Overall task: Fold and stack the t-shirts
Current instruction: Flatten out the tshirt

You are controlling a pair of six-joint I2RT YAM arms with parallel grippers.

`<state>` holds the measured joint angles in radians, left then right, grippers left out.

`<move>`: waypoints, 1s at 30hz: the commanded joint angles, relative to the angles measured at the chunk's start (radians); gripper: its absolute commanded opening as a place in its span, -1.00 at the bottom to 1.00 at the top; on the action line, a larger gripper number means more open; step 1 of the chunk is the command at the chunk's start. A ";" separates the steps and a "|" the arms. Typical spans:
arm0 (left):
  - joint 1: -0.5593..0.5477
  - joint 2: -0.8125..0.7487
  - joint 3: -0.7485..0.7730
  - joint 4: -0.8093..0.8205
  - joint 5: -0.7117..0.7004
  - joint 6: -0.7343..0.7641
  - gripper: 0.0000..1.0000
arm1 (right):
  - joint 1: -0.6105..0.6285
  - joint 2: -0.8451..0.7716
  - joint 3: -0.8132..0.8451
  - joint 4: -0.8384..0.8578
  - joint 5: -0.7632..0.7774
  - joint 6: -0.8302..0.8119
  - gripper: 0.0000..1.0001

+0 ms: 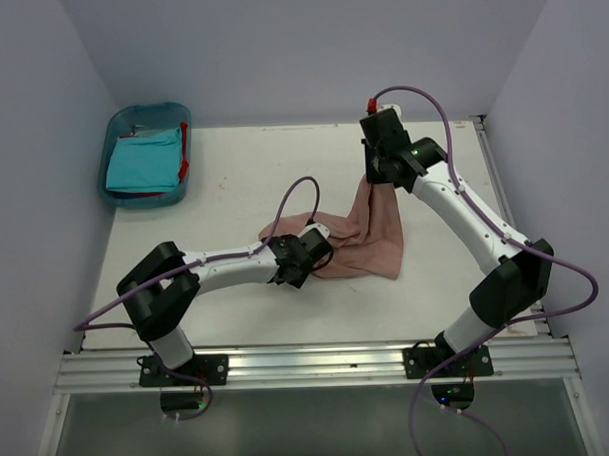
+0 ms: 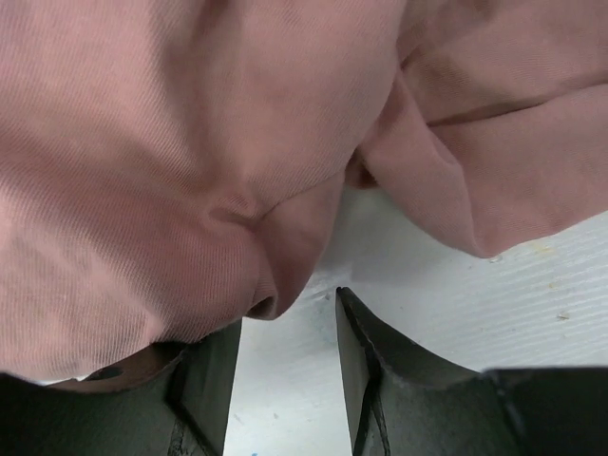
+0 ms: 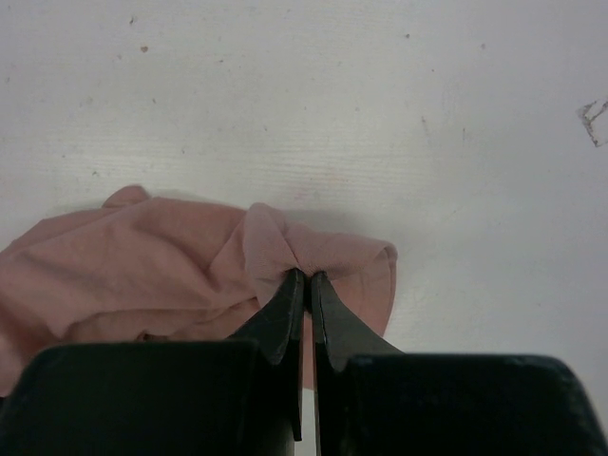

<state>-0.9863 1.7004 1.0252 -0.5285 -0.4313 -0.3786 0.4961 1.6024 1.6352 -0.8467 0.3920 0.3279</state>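
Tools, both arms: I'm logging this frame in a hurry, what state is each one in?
Left tool: open, at the pink t-shirt, gripping nothing.
Right tool: shut on the pink t-shirt, holding part of it up.

pink t-shirt [image 2: 142, 171]: soft matt cloth | table [image 3: 380, 114]: matt, scuffed | bin [image 1: 148, 108]: plastic

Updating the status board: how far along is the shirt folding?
Done-looking: turquoise tee lies folded flat in the blue bin, with a red tee edge beside it. In hand: pink tee, unfolded and bunched, right pincer shut on one edge, held raised; left pincer open at another. Left: fold the pink one, stack it.
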 commanded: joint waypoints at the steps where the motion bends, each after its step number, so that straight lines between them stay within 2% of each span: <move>1: 0.003 0.008 0.003 0.076 0.054 0.038 -0.06 | -0.007 -0.032 -0.006 0.020 -0.015 -0.016 -1.00; 7: 0.005 0.025 -0.024 0.127 0.112 0.043 -0.08 | -0.008 -0.036 -0.017 0.023 -0.013 -0.016 -1.00; 17: 0.055 0.074 -0.017 0.116 0.022 0.001 -0.16 | -0.010 -0.044 -0.031 0.031 -0.021 -0.016 -1.00; 30: 0.058 0.019 0.001 0.067 -0.058 -0.020 -0.20 | -0.013 -0.032 -0.035 0.034 -0.031 -0.018 -1.00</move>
<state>-0.9360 1.7439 1.0100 -0.4385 -0.4358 -0.3767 0.4870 1.6009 1.6062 -0.8425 0.3740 0.3275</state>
